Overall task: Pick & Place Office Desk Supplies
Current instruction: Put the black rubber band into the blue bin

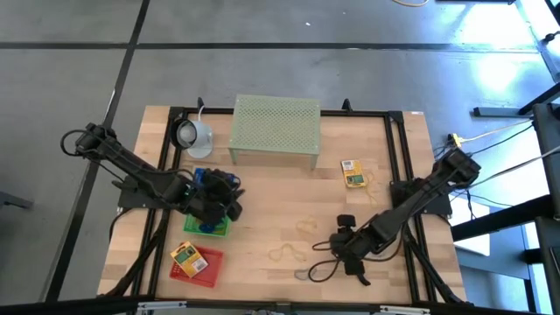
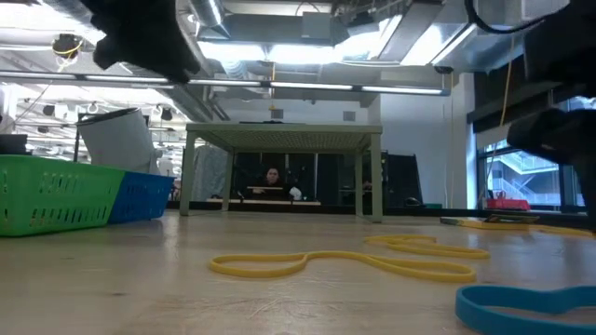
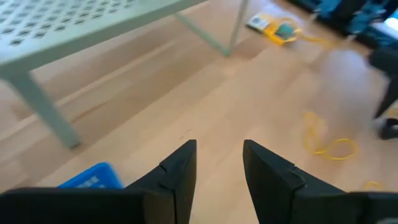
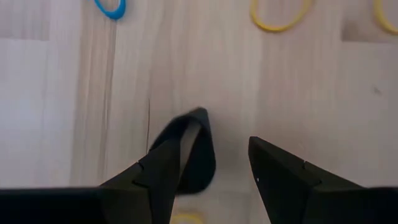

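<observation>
Wood table (image 1: 262,219), grey floor around. R gripper (image 4: 214,165) low over table, jaws apart, empty, w/ black rubber band between them, nearer one finger. Yellow bands (image 1: 293,254) lie loose just beside; yellow box (image 1: 353,173) near mesh stand (image 1: 274,129). L gripper (image 3: 217,171) above green bin (image 1: 206,226), jaws released, nothing held. Advice: centre R jaws on black band, drop straight, close firm, avoid snagging yellow bands.
</observation>
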